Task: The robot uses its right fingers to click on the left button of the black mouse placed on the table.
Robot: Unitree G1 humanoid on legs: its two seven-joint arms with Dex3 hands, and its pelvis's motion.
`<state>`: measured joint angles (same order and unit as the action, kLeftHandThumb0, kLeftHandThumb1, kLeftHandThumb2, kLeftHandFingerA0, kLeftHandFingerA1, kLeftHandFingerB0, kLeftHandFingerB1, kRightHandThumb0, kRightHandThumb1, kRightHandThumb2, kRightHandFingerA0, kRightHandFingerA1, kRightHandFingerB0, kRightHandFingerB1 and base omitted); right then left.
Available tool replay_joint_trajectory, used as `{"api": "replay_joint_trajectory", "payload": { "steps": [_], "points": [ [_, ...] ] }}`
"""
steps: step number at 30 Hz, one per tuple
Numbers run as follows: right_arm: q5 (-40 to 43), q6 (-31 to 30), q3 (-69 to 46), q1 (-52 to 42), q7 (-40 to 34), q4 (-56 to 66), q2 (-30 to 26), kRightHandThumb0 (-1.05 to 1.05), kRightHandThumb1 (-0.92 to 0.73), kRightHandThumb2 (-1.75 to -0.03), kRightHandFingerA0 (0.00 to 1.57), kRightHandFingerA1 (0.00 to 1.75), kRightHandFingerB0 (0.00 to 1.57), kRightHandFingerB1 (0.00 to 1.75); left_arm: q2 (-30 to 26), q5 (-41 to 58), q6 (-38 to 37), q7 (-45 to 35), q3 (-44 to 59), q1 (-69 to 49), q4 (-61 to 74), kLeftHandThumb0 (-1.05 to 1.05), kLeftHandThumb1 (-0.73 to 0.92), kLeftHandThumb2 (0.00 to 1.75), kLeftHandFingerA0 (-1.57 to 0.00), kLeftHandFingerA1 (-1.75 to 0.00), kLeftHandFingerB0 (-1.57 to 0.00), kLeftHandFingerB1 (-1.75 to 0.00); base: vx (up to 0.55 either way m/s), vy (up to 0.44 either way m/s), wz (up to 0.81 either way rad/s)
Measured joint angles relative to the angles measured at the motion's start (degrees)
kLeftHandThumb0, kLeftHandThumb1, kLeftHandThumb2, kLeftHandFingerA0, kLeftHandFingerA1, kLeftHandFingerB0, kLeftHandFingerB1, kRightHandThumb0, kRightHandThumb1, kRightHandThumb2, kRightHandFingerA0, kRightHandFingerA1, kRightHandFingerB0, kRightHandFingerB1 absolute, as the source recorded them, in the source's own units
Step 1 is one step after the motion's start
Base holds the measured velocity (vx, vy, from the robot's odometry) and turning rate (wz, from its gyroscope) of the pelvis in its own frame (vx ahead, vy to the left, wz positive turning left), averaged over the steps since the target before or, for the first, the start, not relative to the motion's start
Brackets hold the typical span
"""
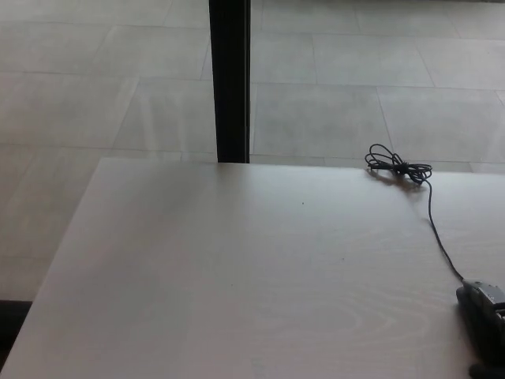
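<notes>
The black mouse (pixel 476 316) lies at the table's right edge near the bottom right corner and is cut off by the frame. Its thin black cable (pixel 439 241) runs away from it to a bundled coil (pixel 397 167) near the table's far edge. A dark rounded shape (pixel 480 369) at the bottom edge, touching the mouse, looks like part of my right hand. A greyish piece (pixel 491 294) sits over the mouse's top. How the hand stands is hidden. My left hand does not show.
The pale wooden table (pixel 237 276) fills most of the view. A black vertical post (pixel 230 79) stands behind its far edge. Grey tiled floor (pixel 95 79) lies beyond and to the left.
</notes>
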<state>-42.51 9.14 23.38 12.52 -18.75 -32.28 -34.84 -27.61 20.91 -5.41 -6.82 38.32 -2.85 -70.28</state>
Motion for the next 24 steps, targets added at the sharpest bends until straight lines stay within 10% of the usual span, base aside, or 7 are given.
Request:
{"api": "replay_joint_trajectory", "payload": {
  "steps": [4,9,12,16,19,22,24],
  "points": [
    [2.8,0.0,-4.1,-0.2,2.6,4.1,0.6,-0.88,-0.88,-0.74,0.78,1.74,0.29,0.33,0.0,0.0,0.0,0.0,-0.2,-0.1,0.0,-0.95,0.92,0.81,-0.46,-0.6,-0.43,-0.45,0.0,0.0,0.0],
    [6.3,-1.1,-9.5,0.5,6.1,9.1,0.9,-0.94,-0.8,-1.19,1.03,1.44,0.28,0.47,0.1,0.0,0.0,0.0,-0.3,-0.1,0.0,-0.88,0.92,0.83,-0.53,-0.58,-0.46,-0.42,0.0,0.0,0.0],
    [8.6,-2.1,-13.8,2.6,8.6,12.2,0.5,-0.91,-0.92,-0.71,0.81,1.63,0.32,0.32,0.1,0.0,0.0,0.0,-0.4,-0.3,0.0,-0.94,0.81,0.93,-0.56,-0.61,-0.46,-0.48,0.0,0.0,0.0],
    [11.6,-3.4,-19.6,5.8,11.9,14.5,-1.1,-0.94,-0.92,-0.74,0.52,0.57,0.31,0.33,0.1,0.1,0.0,0.0,-0.4,-0.4,0.0,-0.88,0.92,0.8,-0.53,-0.59,-0.45,-0.43,0.0,0.0,0.0],
    [13.8,-4.7,-24.1,7.6,14.4,15.8,-2.8,-0.96,-0.89,-0.74,0.92,1.64,0.35,0.37,0.1,0.1,0.0,-0.2,-0.3,-0.5,0.0,-0.91,0.92,0.83,-0.54,-0.6,-0.42,-0.44,0.0,0.0,0.0],
    [15.8,-5.8,-28.8,8.0,16.1,18.0,-4.4,-0.95,-0.92,-0.72,1.0,1.75,0.32,0.4,0.1,0.1,0.0,-0.2,-0.3,-0.8,0.0,-0.96,0.83,0.92,-0.53,-0.61,-0.42,-0.48,0.0,0.0,0.0],
    [17.3,-6.9,-32.4,7.9,17.5,20.2,-5.2,-0.87,-0.92,-0.7,0.4,0.73,0.34,0.34,0.1,0.2,0.0,-0.2,-0.3,-0.8,0.0,-0.91,0.92,0.8,-0.55,-0.58,-0.48,-0.44,0.0,0.0,0.0]
  ]
}}
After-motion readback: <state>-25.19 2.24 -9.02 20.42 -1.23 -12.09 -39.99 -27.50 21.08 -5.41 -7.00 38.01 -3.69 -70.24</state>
